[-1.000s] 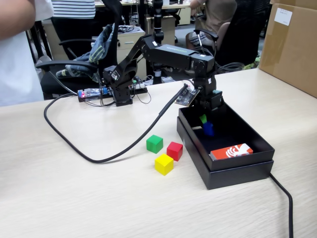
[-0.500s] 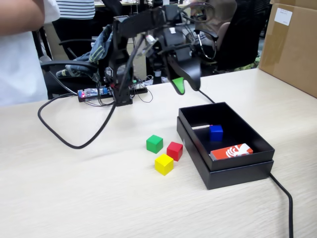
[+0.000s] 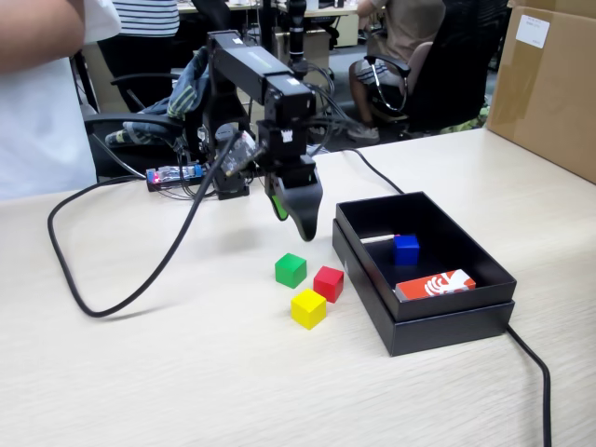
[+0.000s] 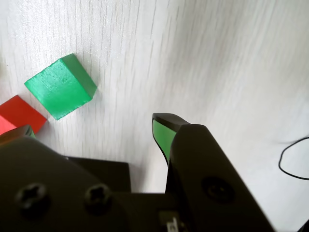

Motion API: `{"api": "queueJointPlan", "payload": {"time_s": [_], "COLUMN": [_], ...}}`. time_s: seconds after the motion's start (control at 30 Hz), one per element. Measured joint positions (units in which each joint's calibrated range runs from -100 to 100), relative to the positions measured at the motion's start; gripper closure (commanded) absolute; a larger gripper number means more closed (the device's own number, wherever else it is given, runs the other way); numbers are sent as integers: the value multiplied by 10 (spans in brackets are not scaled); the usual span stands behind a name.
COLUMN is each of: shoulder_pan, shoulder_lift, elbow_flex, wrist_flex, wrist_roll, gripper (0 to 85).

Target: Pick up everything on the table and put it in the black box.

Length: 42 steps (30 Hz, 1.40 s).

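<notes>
My gripper (image 3: 296, 216) hangs above table (image 3: 186, 372), tips down, nothing between jaws; I see green pad on one finger, gap between tips unclear. Green cube (image 3: 291, 270) just below and in front of tips. Red cube (image 3: 328, 283) beyond it to right, yellow cube (image 3: 308, 308) nearer camera; these two nearly touching. Black box (image 3: 466, 317) right of gripper, holding blue cube (image 3: 405, 249), red-and-white card (image 3: 435, 284). Black cable (image 3: 121, 279) loops left of gripper.
</notes>
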Motion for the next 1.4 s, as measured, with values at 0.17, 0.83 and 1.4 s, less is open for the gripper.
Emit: {"api": "queueJointPlan", "payload": {"time_s": [0.17,0.83,1.4], "shoulder_pan": [-2,-23,27], "shoulder_lift": [63,215,-53], "elbow_flex": [34,119,198], "wrist_flex": [8,11,11], "wrist_roll": [2,19,34], "gripper": [372,656,692]}}
